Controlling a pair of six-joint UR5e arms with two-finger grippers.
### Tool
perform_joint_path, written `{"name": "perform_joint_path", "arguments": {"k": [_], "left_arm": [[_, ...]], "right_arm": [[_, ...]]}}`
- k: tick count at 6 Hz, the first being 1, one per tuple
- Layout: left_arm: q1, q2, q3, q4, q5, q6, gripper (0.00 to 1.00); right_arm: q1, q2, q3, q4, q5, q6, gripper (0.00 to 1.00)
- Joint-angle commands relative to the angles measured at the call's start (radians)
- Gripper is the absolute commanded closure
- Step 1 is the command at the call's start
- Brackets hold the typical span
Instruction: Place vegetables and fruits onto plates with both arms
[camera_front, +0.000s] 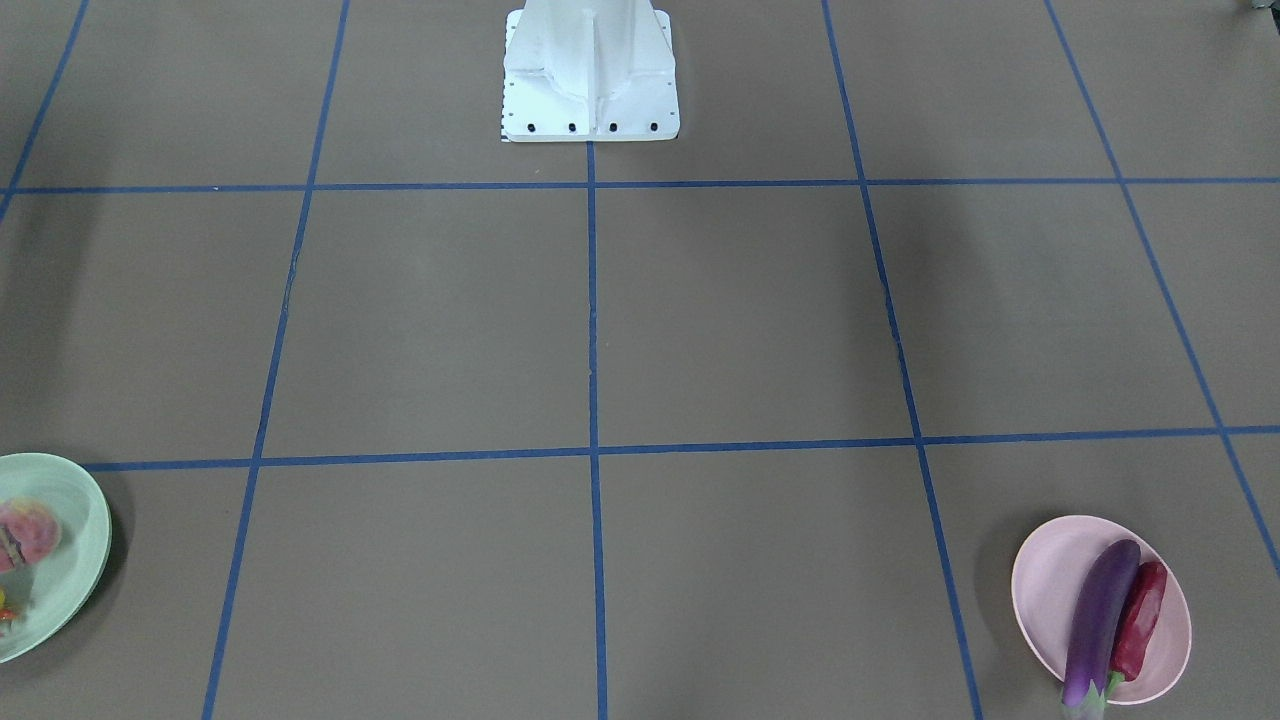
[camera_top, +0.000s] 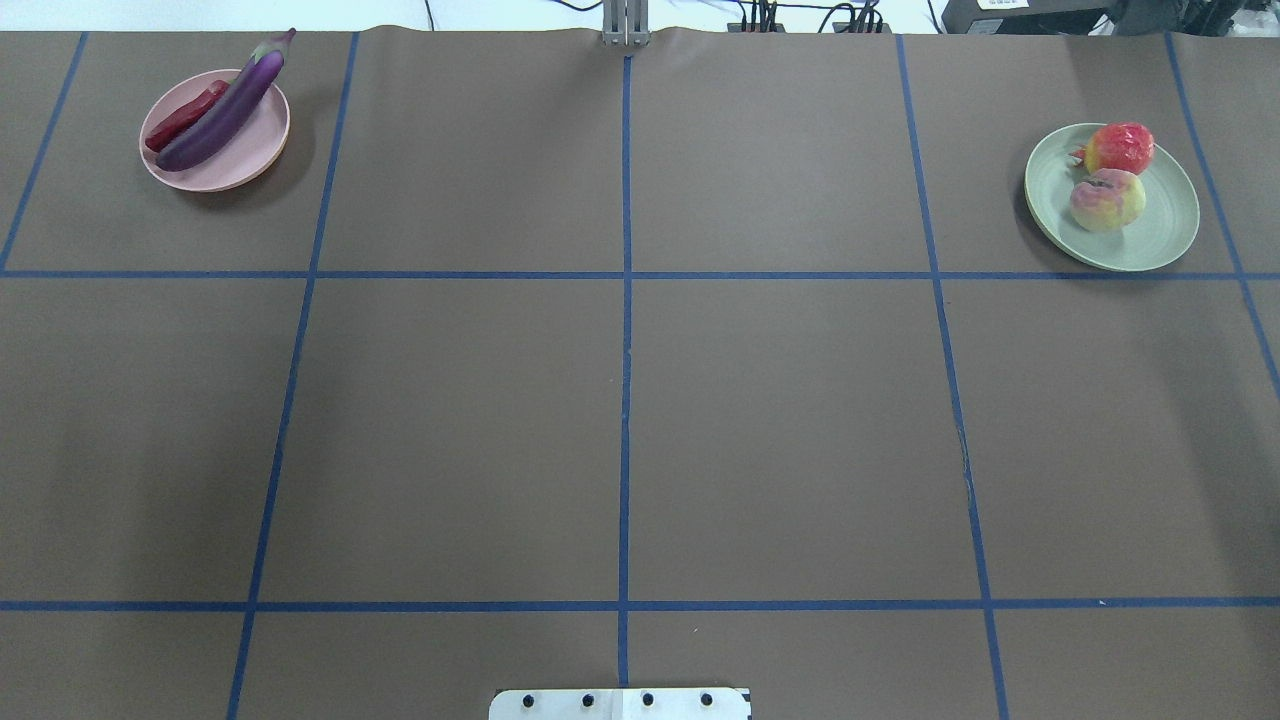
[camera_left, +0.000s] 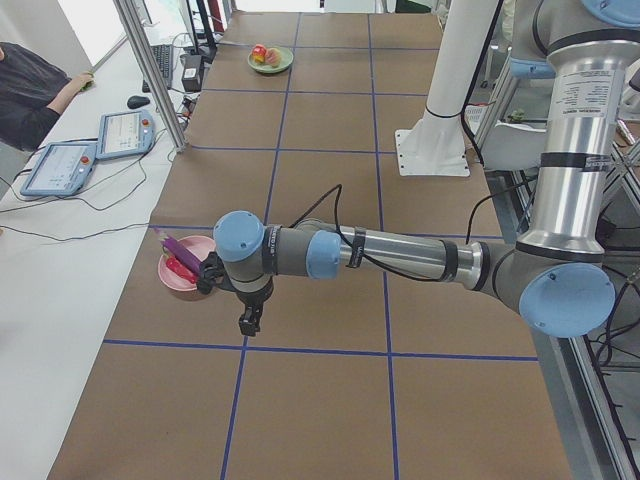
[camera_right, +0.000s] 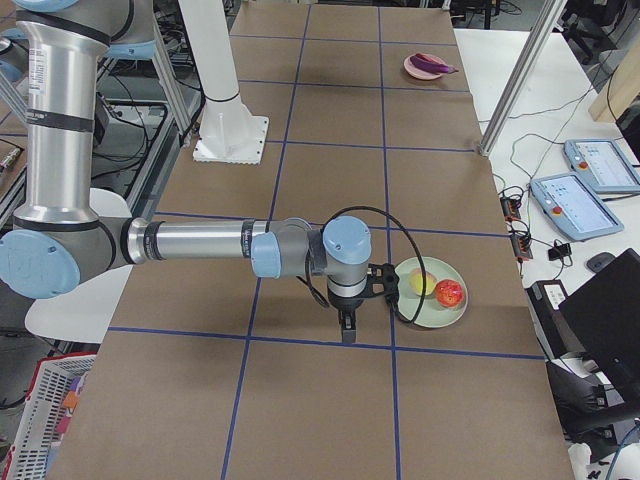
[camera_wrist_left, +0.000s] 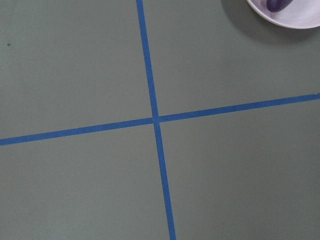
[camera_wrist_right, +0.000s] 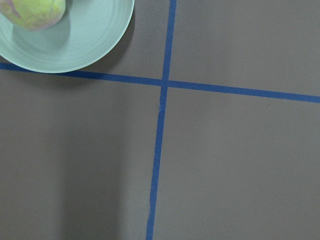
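Observation:
The purple eggplant (camera_top: 222, 110) and the red chili pepper (camera_top: 185, 115) lie side by side on the pink plate (camera_top: 250, 160) at the far left. The bumpy red-orange fruit (camera_top: 1120, 148) and the pale yellow-pink fruit (camera_top: 1107, 199) sit on the mint green plate (camera_top: 1160, 235) at the far right. My left gripper (camera_left: 245, 322) shows only in the exterior left view, above the table beside the pink plate (camera_left: 185, 290). My right gripper (camera_right: 347, 330) shows only in the exterior right view, beside the green plate (camera_right: 425, 315). I cannot tell whether either is open or shut.
The white base block (camera_front: 590, 80) stands at the robot's edge of the table. Blue tape lines (camera_top: 626, 400) divide the brown table into squares. Off the far edge are teach pendants (camera_left: 60, 165), cables and an aluminium post (camera_left: 150, 70).

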Motion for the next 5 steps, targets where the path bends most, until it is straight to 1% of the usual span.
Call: {"name": "perform_joint_path", "arguments": {"k": [1, 4, 5], "left_arm": [[-0.002, 0.0, -0.021, -0.001, 0.009, 0.001, 0.0], [-0.005, 0.012, -0.016, -0.015, 0.006, -0.001, 0.0], [-0.006, 0.015, -0.007, -0.077, 0.007, -0.004, 0.0]], "right_arm": [[0.0, 0.002, 0.006, 0.0, 0.002, -0.007, 0.0], [0.0, 0.0, 0.004, 0.0, 0.002, -0.007, 0.0], [0.0, 0.0, 0.006, 0.0, 0.002, -0.009, 0.0]]}}
